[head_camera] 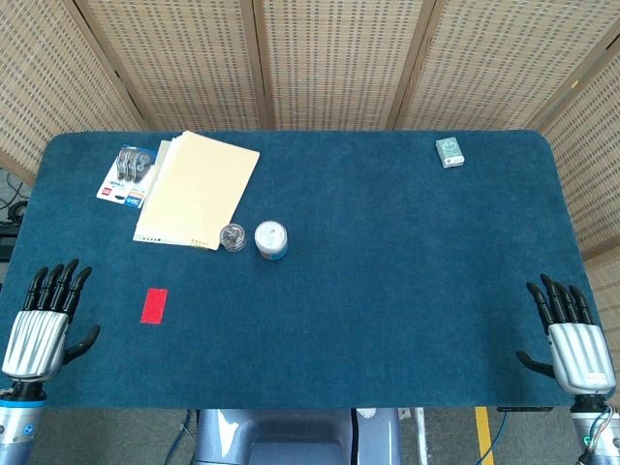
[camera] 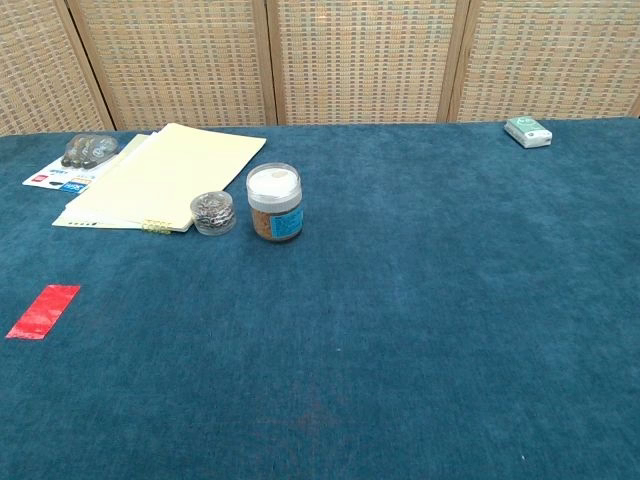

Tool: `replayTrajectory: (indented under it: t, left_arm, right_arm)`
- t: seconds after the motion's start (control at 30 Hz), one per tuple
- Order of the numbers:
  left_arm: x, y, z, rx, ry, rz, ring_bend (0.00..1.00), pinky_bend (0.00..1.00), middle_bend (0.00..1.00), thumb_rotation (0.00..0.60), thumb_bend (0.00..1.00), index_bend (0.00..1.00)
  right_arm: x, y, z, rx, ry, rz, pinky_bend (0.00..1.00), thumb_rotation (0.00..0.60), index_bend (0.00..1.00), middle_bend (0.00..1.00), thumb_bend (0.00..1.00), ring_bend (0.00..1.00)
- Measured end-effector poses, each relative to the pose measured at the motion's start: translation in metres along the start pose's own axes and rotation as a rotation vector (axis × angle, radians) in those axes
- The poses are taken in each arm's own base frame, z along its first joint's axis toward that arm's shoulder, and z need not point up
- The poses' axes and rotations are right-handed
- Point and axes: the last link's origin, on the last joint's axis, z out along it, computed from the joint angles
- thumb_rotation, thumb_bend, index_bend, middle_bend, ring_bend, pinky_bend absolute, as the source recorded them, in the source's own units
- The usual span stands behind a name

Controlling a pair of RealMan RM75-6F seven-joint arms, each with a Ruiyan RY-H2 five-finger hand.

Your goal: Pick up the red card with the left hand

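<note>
The red card point(head_camera: 154, 305) lies flat on the blue table cloth near the front left; the chest view also shows the red card point(camera: 43, 311) at its left edge. My left hand point(head_camera: 43, 325) is held open above the table's left front corner, fingers spread, about a hand's width left of the card and not touching it. At the right front corner my right hand point(head_camera: 572, 339) is open too, holding nothing. Neither hand appears in the chest view.
A pale yellow folder point(head_camera: 199, 189) lies at the back left beside a blister pack point(head_camera: 128, 174). A small clear tub point(head_camera: 232, 236) and a white-lidded jar point(head_camera: 271, 240) stand to the right of its front end. A green card box point(head_camera: 449, 152) sits back right.
</note>
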Motion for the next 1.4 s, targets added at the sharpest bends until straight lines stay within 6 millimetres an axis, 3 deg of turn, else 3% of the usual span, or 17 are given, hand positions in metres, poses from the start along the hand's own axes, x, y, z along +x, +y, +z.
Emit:
replayTrajectory:
  t: [1.4]
  left_arm:
    - [-0.011, 0.002, 0.003, 0.0, -0.077, 0.028, 0.0, 0.0, 0.0, 0.6, 0.27, 0.0]
  right_arm:
    - [0.0, 0.002, 0.0, -0.01, -0.001, 0.007, 0.0, 0.6, 0.0, 0.0, 0.08, 0.0]
